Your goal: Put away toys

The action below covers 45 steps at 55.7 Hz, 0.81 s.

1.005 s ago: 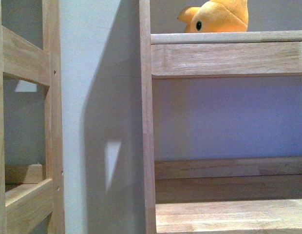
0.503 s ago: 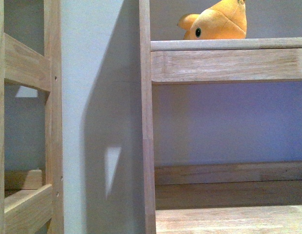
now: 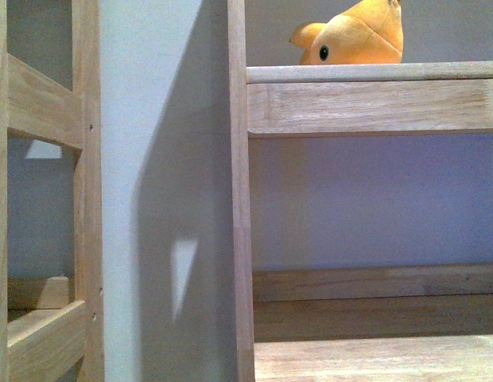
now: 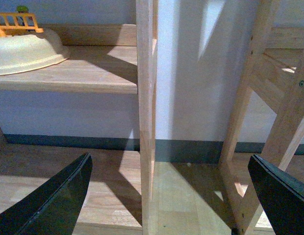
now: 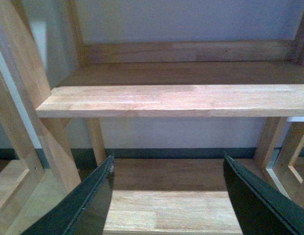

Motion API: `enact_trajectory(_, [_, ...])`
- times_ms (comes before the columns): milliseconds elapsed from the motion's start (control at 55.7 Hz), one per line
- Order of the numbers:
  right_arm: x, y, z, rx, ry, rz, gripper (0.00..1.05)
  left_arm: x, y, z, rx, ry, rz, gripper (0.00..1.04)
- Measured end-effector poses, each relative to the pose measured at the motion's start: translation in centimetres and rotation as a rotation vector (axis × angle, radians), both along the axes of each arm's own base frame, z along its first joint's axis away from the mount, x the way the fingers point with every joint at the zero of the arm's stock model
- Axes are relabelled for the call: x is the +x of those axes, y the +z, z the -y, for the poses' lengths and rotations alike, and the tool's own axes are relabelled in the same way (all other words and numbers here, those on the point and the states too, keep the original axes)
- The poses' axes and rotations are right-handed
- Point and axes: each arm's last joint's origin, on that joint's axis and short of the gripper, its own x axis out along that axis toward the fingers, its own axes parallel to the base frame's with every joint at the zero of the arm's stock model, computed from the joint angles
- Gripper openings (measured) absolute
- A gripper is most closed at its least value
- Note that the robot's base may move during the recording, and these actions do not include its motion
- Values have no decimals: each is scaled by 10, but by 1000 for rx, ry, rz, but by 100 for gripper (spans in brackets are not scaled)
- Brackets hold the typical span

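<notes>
An orange-yellow plush toy (image 3: 354,36) with a round black eye lies on the upper wooden shelf (image 3: 374,73) at the top right of the front view. Neither arm shows in that view. My left gripper (image 4: 171,196) is open and empty, its dark fingers (image 4: 54,200) spread wide on either side of a wooden upright (image 4: 146,117). My right gripper (image 5: 166,200) is open and empty, facing a bare wooden shelf board (image 5: 176,100). The plush toy shows in neither wrist view.
A cream bowl-shaped thing (image 4: 24,51) with an orange toy fence (image 4: 17,22) on it sits on a shelf in the left wrist view. A second wooden frame (image 3: 48,191) stands at the left, a pale wall (image 3: 159,191) between. A lower shelf (image 3: 374,358) lies below.
The front view has shifted slightly: the upper shelf and plush toy sit a little lower in frame than a second ago. Since half a second ago nothing has visibly moved.
</notes>
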Motion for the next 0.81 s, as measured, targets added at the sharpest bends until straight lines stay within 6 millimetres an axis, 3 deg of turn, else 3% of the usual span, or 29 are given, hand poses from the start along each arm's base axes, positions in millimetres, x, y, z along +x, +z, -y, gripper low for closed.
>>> enact_trajectory(233, [0,-16,8,-14,28,-5,26,0,0,0,0,0,0,98])
enact_trajectory(341, [0,-23,17,-16,-10,-5,3,0,0,0,0,0,0,98])
enact_trajectory(808, [0,-39,18,-18,-7,-6,3,0,0,0,0,0,0,98])
